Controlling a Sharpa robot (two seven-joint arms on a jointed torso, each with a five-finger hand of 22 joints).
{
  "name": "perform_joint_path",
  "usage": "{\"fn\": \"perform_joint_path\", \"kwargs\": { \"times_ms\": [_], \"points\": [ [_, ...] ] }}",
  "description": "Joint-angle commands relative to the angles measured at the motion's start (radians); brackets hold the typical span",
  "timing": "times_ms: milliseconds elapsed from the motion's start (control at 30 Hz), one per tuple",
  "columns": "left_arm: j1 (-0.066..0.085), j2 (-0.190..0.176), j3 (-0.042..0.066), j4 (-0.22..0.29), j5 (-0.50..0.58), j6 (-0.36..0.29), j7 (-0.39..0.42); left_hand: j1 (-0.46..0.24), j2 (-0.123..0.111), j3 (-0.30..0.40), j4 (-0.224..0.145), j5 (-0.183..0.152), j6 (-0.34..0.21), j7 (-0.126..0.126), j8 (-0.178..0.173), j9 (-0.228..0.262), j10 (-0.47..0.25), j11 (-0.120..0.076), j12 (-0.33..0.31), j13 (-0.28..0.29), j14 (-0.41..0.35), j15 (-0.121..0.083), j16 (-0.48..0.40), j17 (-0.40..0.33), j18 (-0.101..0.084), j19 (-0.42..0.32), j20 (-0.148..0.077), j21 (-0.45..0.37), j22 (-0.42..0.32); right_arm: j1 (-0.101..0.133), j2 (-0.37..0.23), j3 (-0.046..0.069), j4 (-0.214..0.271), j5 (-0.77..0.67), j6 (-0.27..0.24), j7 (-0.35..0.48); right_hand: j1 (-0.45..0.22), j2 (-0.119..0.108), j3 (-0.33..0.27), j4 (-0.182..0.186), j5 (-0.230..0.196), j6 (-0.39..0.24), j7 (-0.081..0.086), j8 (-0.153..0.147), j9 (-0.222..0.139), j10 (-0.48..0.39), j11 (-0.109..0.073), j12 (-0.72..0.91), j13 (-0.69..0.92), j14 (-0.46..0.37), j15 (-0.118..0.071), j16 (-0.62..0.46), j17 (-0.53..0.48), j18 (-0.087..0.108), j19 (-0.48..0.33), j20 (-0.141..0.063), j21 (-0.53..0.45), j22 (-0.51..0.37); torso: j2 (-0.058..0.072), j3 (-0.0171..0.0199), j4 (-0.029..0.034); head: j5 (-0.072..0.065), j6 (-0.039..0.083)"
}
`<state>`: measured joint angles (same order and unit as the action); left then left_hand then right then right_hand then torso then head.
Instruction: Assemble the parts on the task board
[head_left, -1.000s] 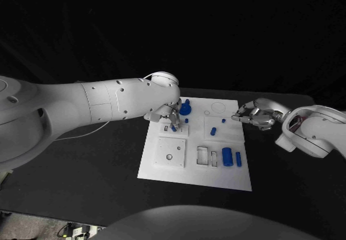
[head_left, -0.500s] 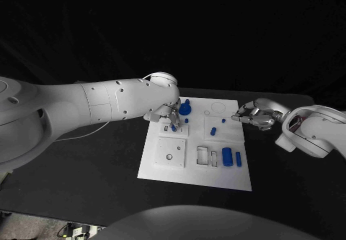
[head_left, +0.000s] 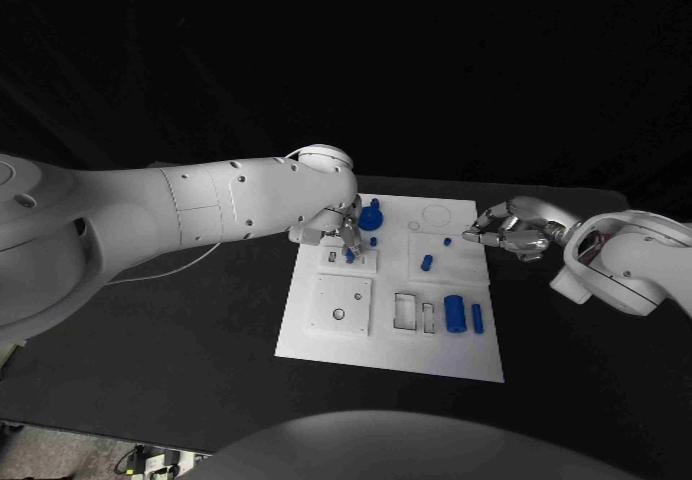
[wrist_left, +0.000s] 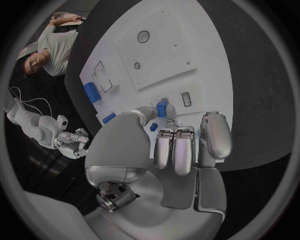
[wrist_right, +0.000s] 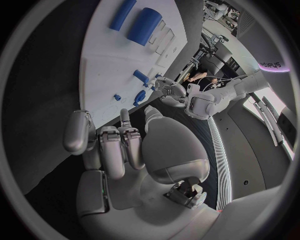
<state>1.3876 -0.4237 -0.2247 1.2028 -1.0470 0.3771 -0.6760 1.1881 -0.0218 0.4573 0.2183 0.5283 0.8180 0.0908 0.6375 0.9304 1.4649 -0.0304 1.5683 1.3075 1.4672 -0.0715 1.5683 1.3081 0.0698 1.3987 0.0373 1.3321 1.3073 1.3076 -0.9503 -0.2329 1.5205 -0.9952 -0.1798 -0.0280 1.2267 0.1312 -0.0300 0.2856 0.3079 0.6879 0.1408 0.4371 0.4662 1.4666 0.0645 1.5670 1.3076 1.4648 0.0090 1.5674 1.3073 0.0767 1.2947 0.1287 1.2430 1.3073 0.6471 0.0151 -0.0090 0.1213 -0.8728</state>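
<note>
The white task board (head_left: 335, 338) lies mid-table. My left hand (head_left: 332, 228) hovers over its far left corner and pinches a small blue part (wrist_left: 162, 108) between thumb and a finger, just above a plate with narrow slots (wrist_left: 185, 99). A blue knob (head_left: 371, 214) stands beside that hand, with a tiny peg (head_left: 374, 241) close by. A blue peg (head_left: 427, 263) lies mid-board. A thick blue cylinder (head_left: 454, 313) and a thin bar (head_left: 477, 318) lie near the right edge. My right hand (head_left: 505, 232) hangs at the board's far right edge, fingers curled in with nothing in them.
A square plate with round holes (head_left: 340, 302) sits at the board's near left, and two rectangular pockets (head_left: 415, 311) lie beside the cylinder. A ring outline (head_left: 436, 213) marks the far right corner. Black table (head_left: 173, 350) surrounds the board.
</note>
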Motion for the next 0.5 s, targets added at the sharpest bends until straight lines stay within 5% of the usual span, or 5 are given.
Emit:
{"fn": "perform_joint_path", "kwargs": {
  "times_ms": [33, 500],
  "points": [
    [-0.002, 0.001, -0.001, 0.004, 0.030, -0.012, 0.007, 0.001, 0.010, 0.160, -0.164, -0.005, 0.056, -0.051, -0.005, 0.000, 0.106, -0.002, 0.003, 0.263, 0.104, -0.006, 0.002, 0.263, -0.003, -0.006, -0.002, -0.006, 0.131, -0.001, -0.001, 0.000, 0.001, -0.003, 0.016, -0.002, 0.013, 0.000, 0.007, -0.001, 0.003, -0.004, 0.003, -0.006, -0.001, 0.104, 0.004, 0.004, 0.263, 0.106, 0.008, 0.003, 0.264, 0.011, -0.004, 0.000, -0.004, 0.144, 0.000, -0.0004, -0.0007, 0.000, 0.000],
    [-0.003, -0.004, -0.001, 0.009, 0.004, 0.023, 0.002, 0.001, 0.012, 0.162, -0.169, -0.016, 0.055, -0.050, -0.011, -0.001, 0.106, -0.002, 0.003, 0.263, 0.104, -0.005, 0.002, 0.263, -0.002, -0.010, -0.002, -0.011, 0.130, -0.001, -0.003, 0.000, 0.003, -0.003, 0.016, -0.004, 0.014, -0.001, 0.007, -0.001, 0.003, -0.004, 0.003, -0.006, -0.002, 0.104, 0.004, 0.004, 0.263, 0.106, 0.008, 0.003, 0.264, 0.011, -0.004, 0.000, -0.004, 0.144, 0.000, -0.0002, -0.0002, 0.000, 0.000]
  ]
}}
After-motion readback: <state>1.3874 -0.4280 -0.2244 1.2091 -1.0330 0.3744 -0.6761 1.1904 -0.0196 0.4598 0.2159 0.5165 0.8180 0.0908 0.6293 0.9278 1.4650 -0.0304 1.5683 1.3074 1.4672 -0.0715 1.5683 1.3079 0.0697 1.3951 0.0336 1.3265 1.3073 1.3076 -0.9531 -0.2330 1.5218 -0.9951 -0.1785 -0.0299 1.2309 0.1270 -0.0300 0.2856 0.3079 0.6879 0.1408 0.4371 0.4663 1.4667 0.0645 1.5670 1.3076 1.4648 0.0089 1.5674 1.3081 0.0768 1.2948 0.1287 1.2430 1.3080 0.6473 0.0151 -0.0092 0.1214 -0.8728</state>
